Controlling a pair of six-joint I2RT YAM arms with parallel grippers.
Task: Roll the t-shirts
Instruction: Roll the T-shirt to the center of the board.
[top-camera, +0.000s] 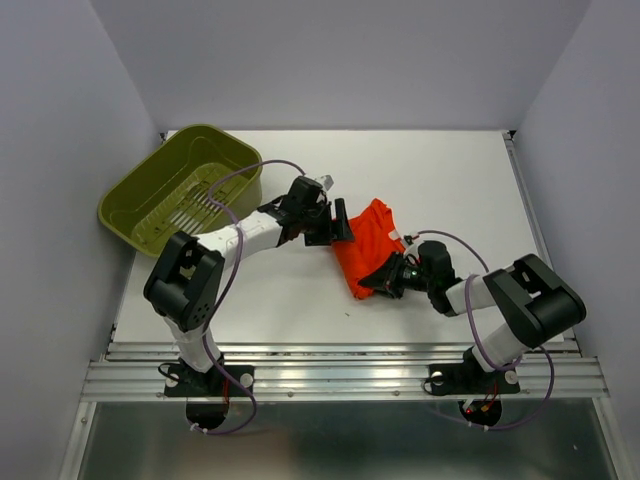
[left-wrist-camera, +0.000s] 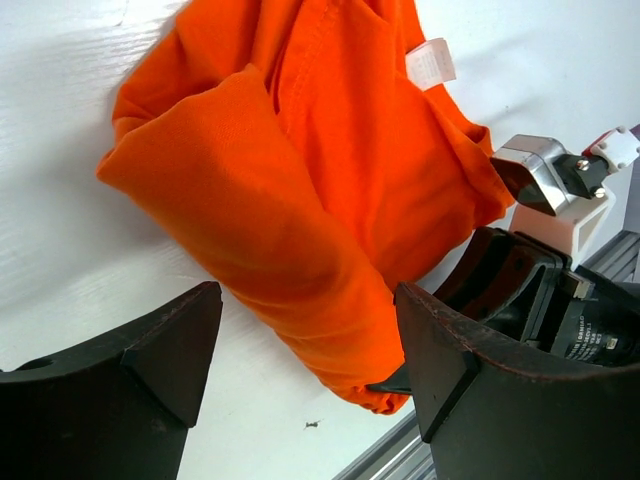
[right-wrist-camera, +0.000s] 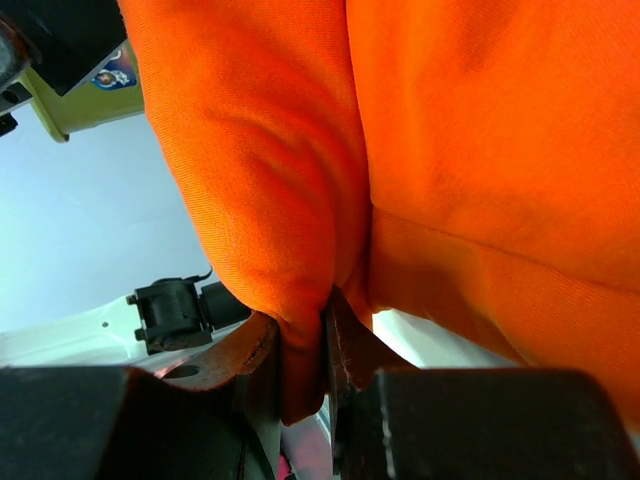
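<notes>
Top external, one orange t-shirt (top-camera: 368, 242), one olive basket (top-camera: 160, 196), one table (top-camera: 450, 180)

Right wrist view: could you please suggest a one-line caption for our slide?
Right claw shut on a fold of the orange t-shirt, whose cloth fills most of the frame.

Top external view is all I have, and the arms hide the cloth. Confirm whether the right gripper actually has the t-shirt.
Observer: It does. In the right wrist view the right gripper is shut on the t-shirt, with a fold of orange cloth pinched between its jaws.
Operator: Now report the left gripper.
Observer: In the left wrist view the left gripper is open. Its jaws stand wide on either side of the shirt's folded edge and are not closed on it.
</notes>
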